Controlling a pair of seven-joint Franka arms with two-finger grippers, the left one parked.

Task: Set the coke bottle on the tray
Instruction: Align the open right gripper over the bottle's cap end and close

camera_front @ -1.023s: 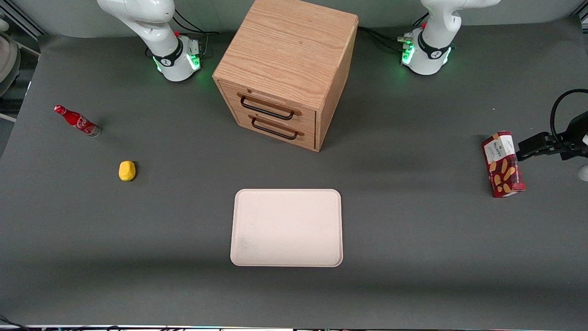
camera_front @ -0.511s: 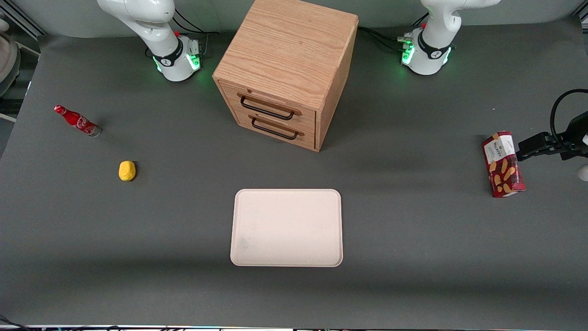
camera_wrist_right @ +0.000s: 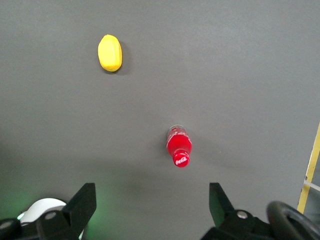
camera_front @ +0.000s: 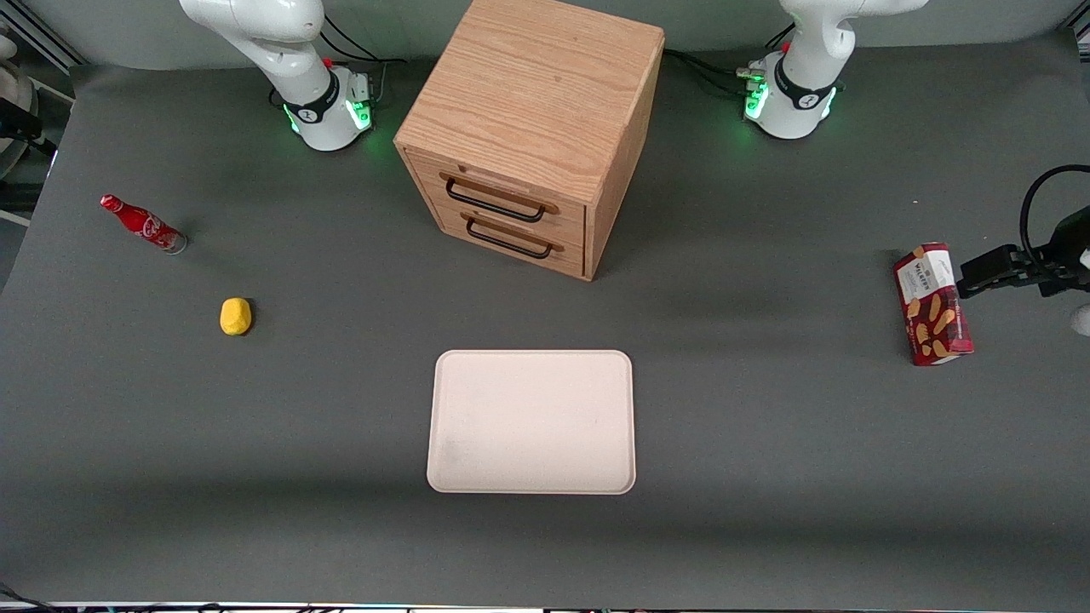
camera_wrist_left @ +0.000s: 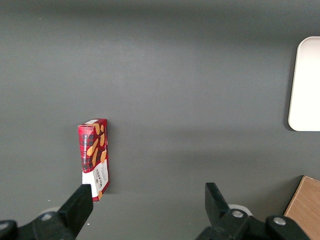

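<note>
The coke bottle (camera_front: 143,225), slim and red with a red cap, stands upright on the grey mat toward the working arm's end of the table. In the right wrist view I look down on the bottle's cap (camera_wrist_right: 179,148). My gripper (camera_wrist_right: 151,191) hangs well above the mat, open wide with nothing between its fingers. The bottle is outside the gap, a little ahead of the fingertips. The pale cream-pink tray (camera_front: 532,421) lies flat near the front camera, mid-table, far from the bottle. The tray's edge (camera_wrist_left: 306,85) also shows in the left wrist view.
A yellow lump (camera_front: 235,316) (camera_wrist_right: 110,52) lies between bottle and tray, nearer the bottle. A wooden two-drawer cabinet (camera_front: 532,128) stands mid-table, farther from the front camera than the tray. A red cookie box (camera_front: 933,304) (camera_wrist_left: 94,157) stands toward the parked arm's end.
A dark part of the working arm has come into the front view at the table's edge near the bottle. Bottle, tray and the other objects have not moved.
</note>
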